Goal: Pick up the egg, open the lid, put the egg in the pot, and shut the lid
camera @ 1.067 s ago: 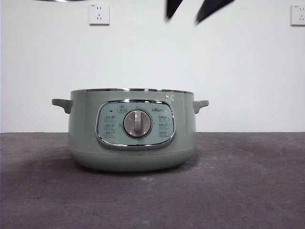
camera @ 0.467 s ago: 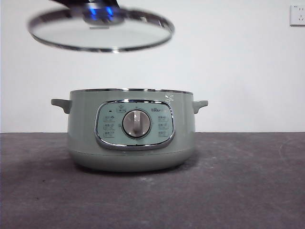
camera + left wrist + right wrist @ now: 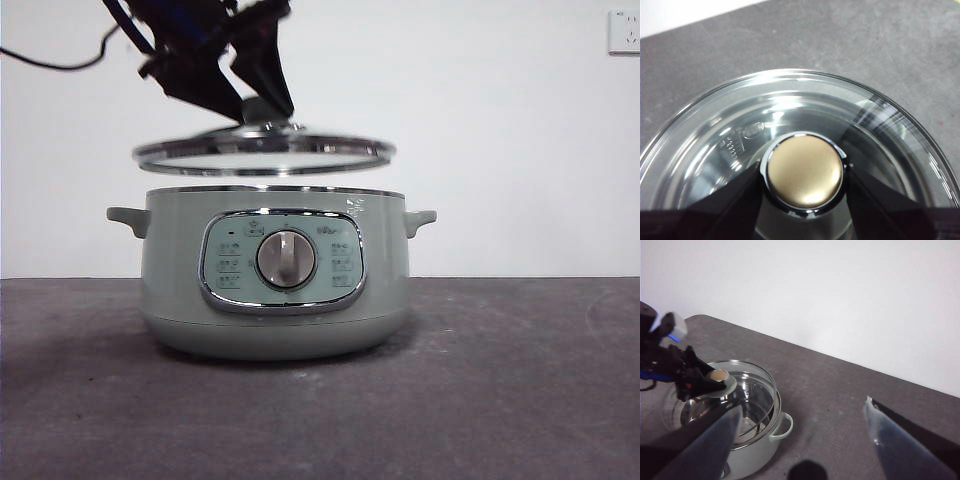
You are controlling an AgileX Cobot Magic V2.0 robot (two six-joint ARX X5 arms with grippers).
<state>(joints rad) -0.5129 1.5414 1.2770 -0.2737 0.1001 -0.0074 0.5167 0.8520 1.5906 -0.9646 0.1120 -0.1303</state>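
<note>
The glass lid (image 3: 265,155) with its steel rim hangs level, a small gap above the rim of the sage-green pot (image 3: 275,300). My left gripper (image 3: 258,108) comes down from the upper left and is shut on the lid's round knob (image 3: 805,170), one black jaw on each side. In the right wrist view the lid (image 3: 757,390) covers the pot (image 3: 776,432), with the left gripper (image 3: 715,382) on top. My right gripper (image 3: 802,405) is open and empty, high above the table and off to the pot's side. The egg is out of view.
The pot stands mid-table on a dark grey surface (image 3: 500,380), its control panel and dial (image 3: 287,260) facing the front camera. Behind is a white wall with a socket (image 3: 625,30). A black cable (image 3: 60,62) trails from the left arm.
The lid has come down and to the right, from high at the upper left to just above the pot's rim. The black jaw tips seen at the top a second ago are gone.
</note>
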